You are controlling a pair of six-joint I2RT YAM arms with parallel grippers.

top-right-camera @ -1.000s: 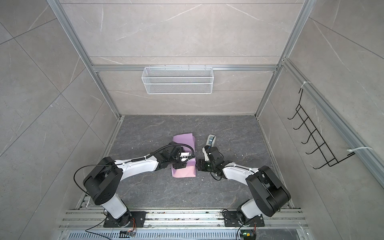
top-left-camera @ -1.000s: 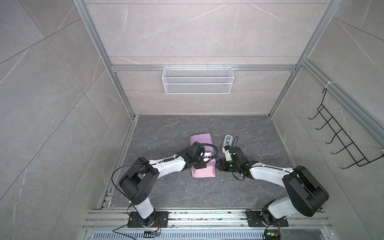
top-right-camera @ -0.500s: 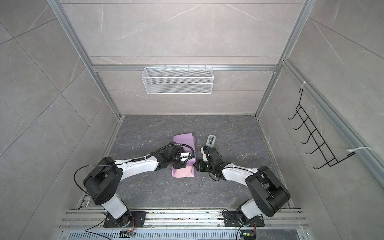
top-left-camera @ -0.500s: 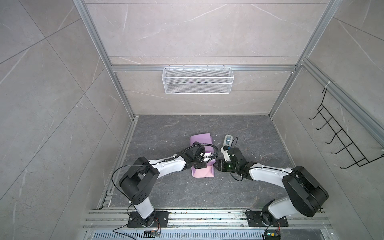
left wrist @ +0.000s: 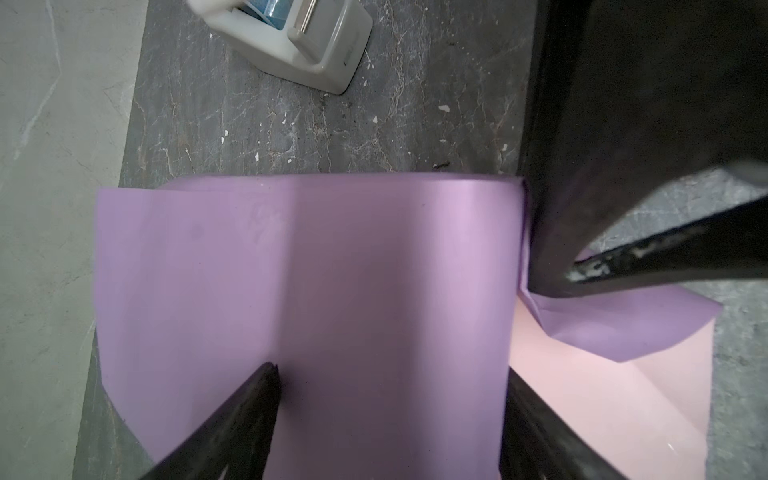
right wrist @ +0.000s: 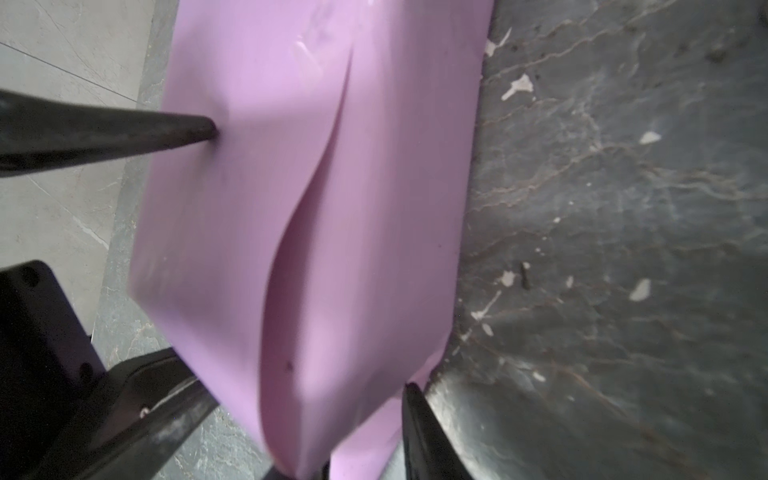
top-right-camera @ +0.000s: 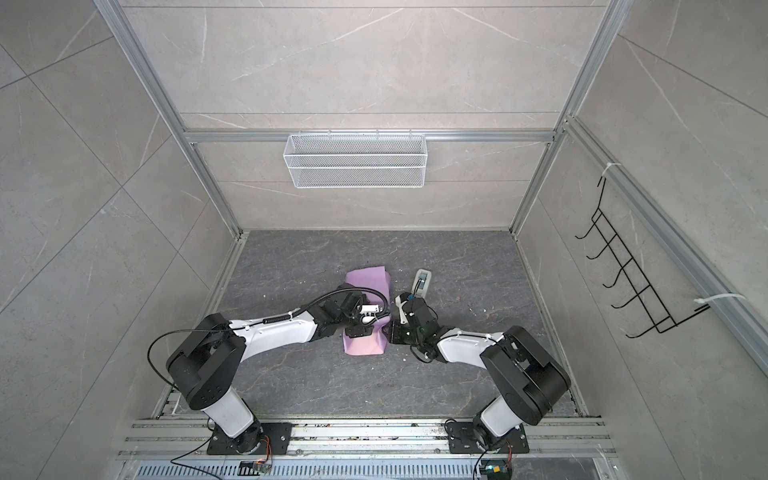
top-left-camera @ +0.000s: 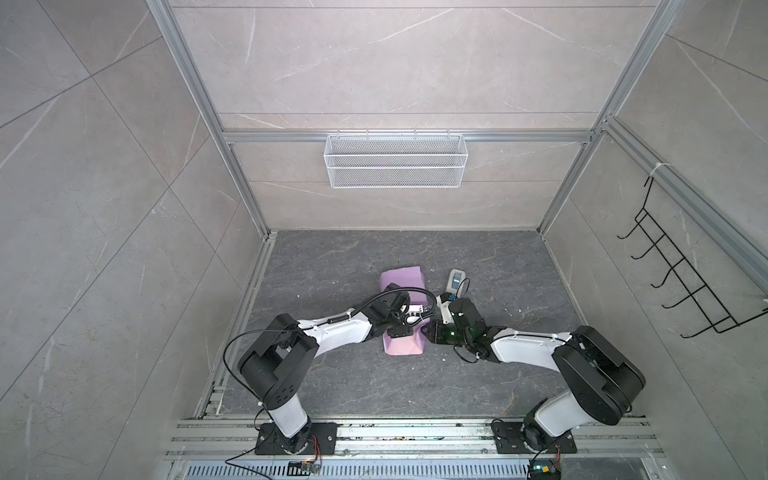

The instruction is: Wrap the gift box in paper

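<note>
Left gripper (left wrist: 390,374), jaws apart, pins the paper (left wrist: 332,257). Right gripper (top-left-camera: 428,330) flanks its 4 o'clock corner; I cannot tell whether it grips. A hard pull may tear the fold.

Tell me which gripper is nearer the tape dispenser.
Right. The right gripper is at the paper's edge, on the side facing the tape dispenser. The left gripper rests on top of the paper, farther from the tape dispenser.

**Paper** (top-left-camera: 402,281): lilac face outward, folded into a flat oblong bundle, lying just left of the tape dispenser (top-left-camera: 456,281) in both top views. Overlapping edges form a lengthwise seam on top. The end farther from the dispenser shows the pale pink face.
</note>
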